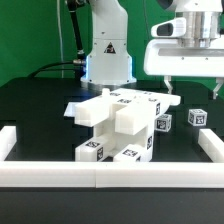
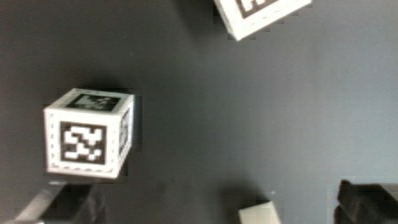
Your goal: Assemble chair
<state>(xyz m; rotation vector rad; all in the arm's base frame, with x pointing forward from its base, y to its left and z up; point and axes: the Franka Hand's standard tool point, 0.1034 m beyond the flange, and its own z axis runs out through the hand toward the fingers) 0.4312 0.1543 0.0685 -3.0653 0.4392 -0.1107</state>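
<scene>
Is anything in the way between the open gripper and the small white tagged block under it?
Nothing visible. The gripper hangs open above the small block, with only air between. A second block stands apart beside it, and the stacked chair parts lie toward the exterior view's left.

Black table (image 1: 40, 110), white border rail (image 1: 100, 172).
The rail lines the near edge, turning inward at both ends; a green backdrop (image 1: 30, 40) stands behind.
</scene>
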